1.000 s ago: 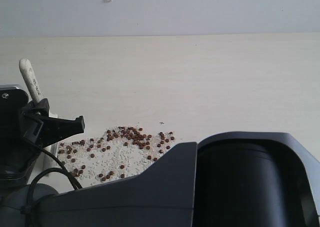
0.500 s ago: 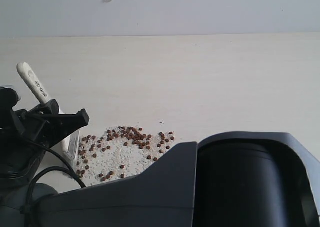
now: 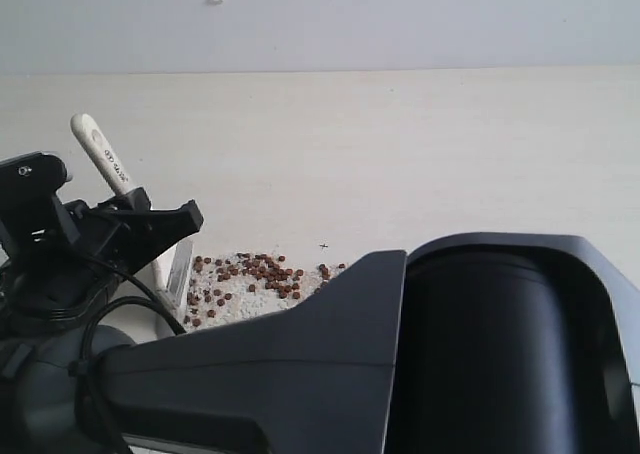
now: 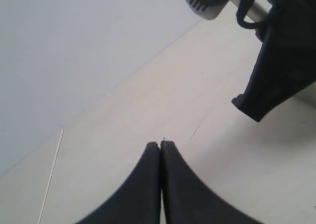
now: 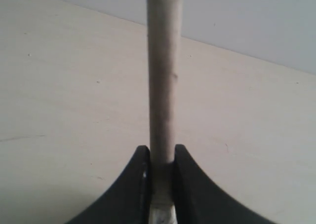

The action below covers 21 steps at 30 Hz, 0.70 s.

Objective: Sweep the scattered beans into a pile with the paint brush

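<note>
The paint brush (image 3: 105, 157) is held tilted by its handle in the right tool (image 5: 161, 152), whose jaws are clamped on it. Its head is set at the left side of the beans (image 3: 265, 267), which are bunched on the desk (image 3: 450, 144), well short of its far edge. The left tool (image 4: 161, 146) is closed on nothing.

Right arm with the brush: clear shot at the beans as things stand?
Probably yes. The right fingers are shut on the paint brush, whose head sits at the edge of the beans; nothing lies between. Their near side is hidden.
</note>
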Tool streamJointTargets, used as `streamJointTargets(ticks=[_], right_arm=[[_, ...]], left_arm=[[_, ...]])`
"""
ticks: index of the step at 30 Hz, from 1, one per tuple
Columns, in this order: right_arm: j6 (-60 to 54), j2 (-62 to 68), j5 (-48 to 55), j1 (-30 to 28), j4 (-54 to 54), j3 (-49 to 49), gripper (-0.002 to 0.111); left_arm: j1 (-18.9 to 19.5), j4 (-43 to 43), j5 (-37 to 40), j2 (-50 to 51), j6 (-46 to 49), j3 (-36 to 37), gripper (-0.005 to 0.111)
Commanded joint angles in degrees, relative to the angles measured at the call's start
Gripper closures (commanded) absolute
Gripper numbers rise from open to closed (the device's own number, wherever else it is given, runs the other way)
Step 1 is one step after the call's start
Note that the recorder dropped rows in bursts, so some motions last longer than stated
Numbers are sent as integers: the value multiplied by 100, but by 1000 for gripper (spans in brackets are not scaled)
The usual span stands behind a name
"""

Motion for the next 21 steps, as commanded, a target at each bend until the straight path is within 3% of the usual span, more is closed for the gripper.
streamJointTargets(ticks=[1, 10, 13, 18, 21], right_arm=[[-232, 3, 8, -137, 245, -11, 108], [-147, -351, 8, -162, -28, -11, 108], [-108, -595, 8, 175, -199, 100, 108], [1503, -1224, 8, 638, -962, 1486, 108], [2347, -1495, -689, 625, -1088, 2304, 108]], left_arm=[[4, -65, -53, -36, -40, -14, 107], [4, -65, -53, -36, -40, -14, 107], [4, -65, -53, -36, -40, -14, 107], [4, -65, -53, -36, -40, -14, 107], [4, -65, -53, -36, -40, -14, 107]])
